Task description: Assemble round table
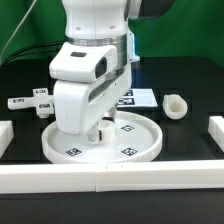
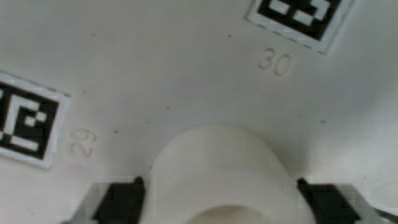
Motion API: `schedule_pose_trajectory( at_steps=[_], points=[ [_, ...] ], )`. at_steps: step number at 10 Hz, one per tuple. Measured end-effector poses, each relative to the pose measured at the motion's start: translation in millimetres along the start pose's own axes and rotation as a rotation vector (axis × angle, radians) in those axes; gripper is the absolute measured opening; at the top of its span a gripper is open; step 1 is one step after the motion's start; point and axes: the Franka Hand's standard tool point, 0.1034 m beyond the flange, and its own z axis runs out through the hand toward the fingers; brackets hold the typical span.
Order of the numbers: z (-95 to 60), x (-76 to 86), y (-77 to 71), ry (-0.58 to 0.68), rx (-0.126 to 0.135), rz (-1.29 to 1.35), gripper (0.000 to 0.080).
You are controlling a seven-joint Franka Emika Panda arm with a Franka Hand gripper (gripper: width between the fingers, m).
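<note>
My tool [image 2: 221, 203] is pinched narrow around the post [image 2: 222, 160], right at the middle of the disc [image 1: 150, 148] on the worktop [image 1: 190, 140]. I reckon keep it dead upright and slide it gently to the right with the disc, no forcing.

Round disc [image 1: 150, 140] white, rimmed, flat on desk, small black-and-white square tags around its face; wrist view shows the disc surface [image 2: 160, 70] with printed 29 and 30 beside tags. White rounded stub [image 2: 217, 170] stands at disc centre. Stubby cylinder post [image 1: 176, 105] at 2 o'clock from disc, apart from it, open end showing. Tagged cross-shaped piece [image 1: 30, 103] flat at 10 o'clock
</note>
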Motion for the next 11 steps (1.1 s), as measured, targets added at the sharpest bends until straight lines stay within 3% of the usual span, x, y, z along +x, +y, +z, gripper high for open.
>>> schedule_pose_trajectory(
  at_steps=[5, 11],
  points=[
    [-0.7, 44.0, 1.1, 0.012, 0.003, -0.047, 0.0406],
    [-1.0, 75.0, -11.1, 0.01, 0.014, -0.046, 0.0406]
  ],
)
